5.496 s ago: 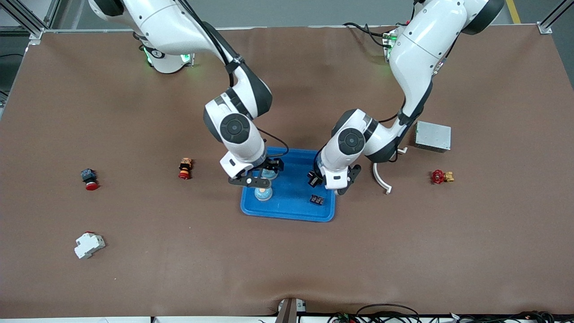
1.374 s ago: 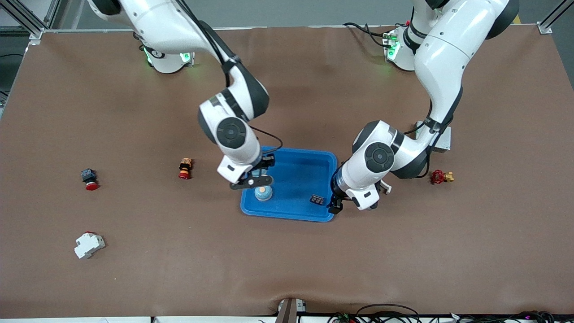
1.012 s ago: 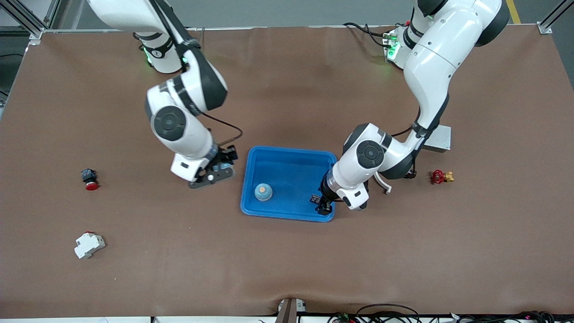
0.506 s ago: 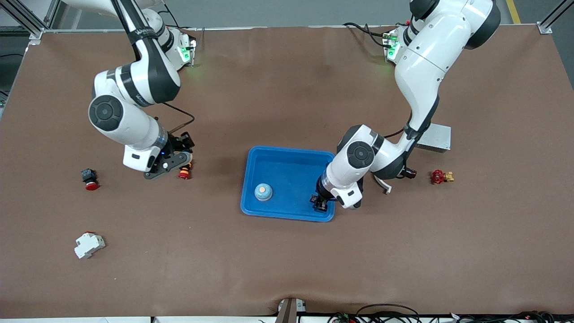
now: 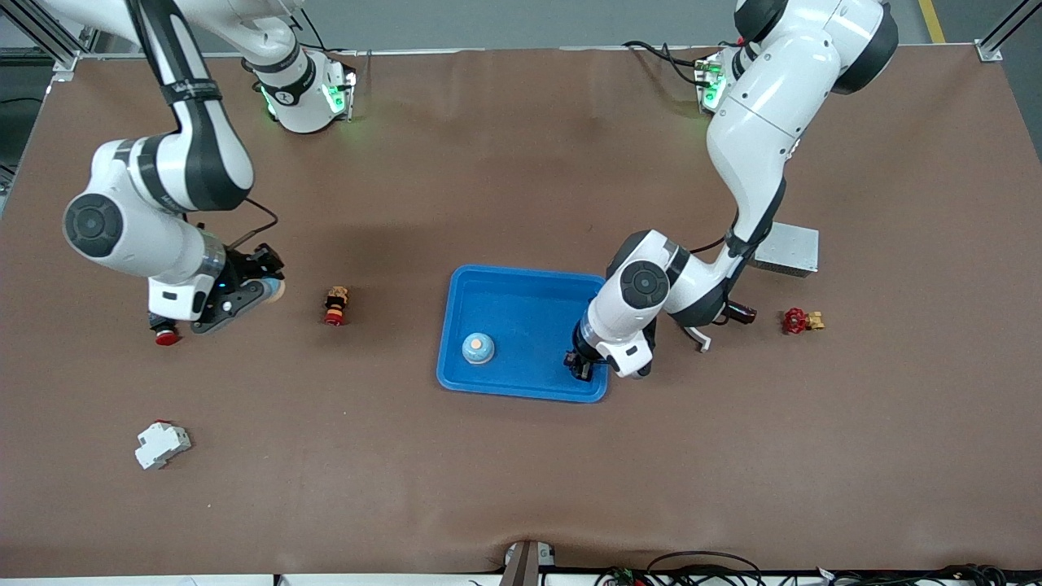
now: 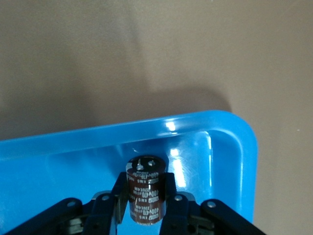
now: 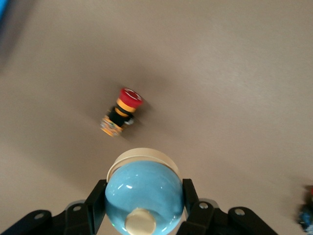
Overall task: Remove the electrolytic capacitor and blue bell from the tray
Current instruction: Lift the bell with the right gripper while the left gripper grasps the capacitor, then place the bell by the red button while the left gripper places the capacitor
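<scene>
My left gripper (image 5: 580,368) is low in the blue tray (image 5: 529,305), at its corner nearest the front camera toward the left arm's end. In the left wrist view it (image 6: 145,198) is shut on a dark brown capacitor (image 6: 145,188) with white print. My right gripper (image 5: 259,290) is over the bare mat toward the right arm's end. In the right wrist view it (image 7: 143,198) is shut on a light blue bell (image 7: 144,191) with a cream button and base. A second blue bell (image 5: 478,348) with an orange top sits in the tray.
On the mat toward the right arm's end are an orange and red push button (image 5: 334,304), a red button (image 5: 165,334) by my right gripper and a white breaker (image 5: 161,444). A grey box (image 5: 785,247), white curved part (image 5: 693,331) and red valve (image 5: 801,320) lie toward the left arm's end.
My right gripper has carried the light blue bell from the tray past the orange button toward the right arm's end. My left gripper has come down on the capacitor in the tray corner and stays there.
</scene>
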Motion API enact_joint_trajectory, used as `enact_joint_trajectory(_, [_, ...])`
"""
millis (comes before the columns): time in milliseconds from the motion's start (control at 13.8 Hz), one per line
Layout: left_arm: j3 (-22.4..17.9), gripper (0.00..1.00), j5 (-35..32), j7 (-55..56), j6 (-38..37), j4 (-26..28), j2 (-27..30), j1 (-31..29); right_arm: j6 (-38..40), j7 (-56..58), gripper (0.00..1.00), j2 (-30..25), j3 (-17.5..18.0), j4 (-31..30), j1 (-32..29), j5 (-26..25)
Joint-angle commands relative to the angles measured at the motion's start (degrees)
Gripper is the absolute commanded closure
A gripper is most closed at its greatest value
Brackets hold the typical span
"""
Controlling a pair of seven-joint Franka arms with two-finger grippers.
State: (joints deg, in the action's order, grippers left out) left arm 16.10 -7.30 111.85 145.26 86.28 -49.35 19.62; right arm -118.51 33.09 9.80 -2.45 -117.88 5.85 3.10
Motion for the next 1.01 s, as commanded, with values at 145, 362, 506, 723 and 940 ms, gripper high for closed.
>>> enact_joint_trajectory(145, [-0.72, 1.0, -0.08, 1.71, -6.81, -1.73, 4.51, -0.1, -6.55, 7.41, 0.91, 4.87, 0.95, -0.51, -3.38, -3.1])
enact_joint_trajectory(362, [-0.72, 1.0, 0.45, 1.8, -10.77, -1.12, 8.73, -1.42, -8.84, 8.57, 0.91, 6.72, 0.95, -0.43, -3.47, -3.1])
enact_joint_trajectory(506, [-0.46, 1.0, 0.62, 1.1, -15.16, -1.03, 11.72, -4.04, -10.33, 8.83, 0.91, 8.39, 0.95, -0.51, -3.65, -3.1])
enact_joint_trajectory(723, [-0.02, 1.0, 0.71, -3.54, -22.19, 0.11, 14.8, -7.31, -12.43, 8.92, 0.91, 9.44, 1.04, -0.34, -3.03, -5.29])
enact_joint_trajectory(940, [-0.02, 1.0, 0.62, -13.89, -25.11, 7.37, 20.67, -12.83, -14.03, 10.14, 0.91, 11.29, 1.04, -0.34, -3.39, -5.38])
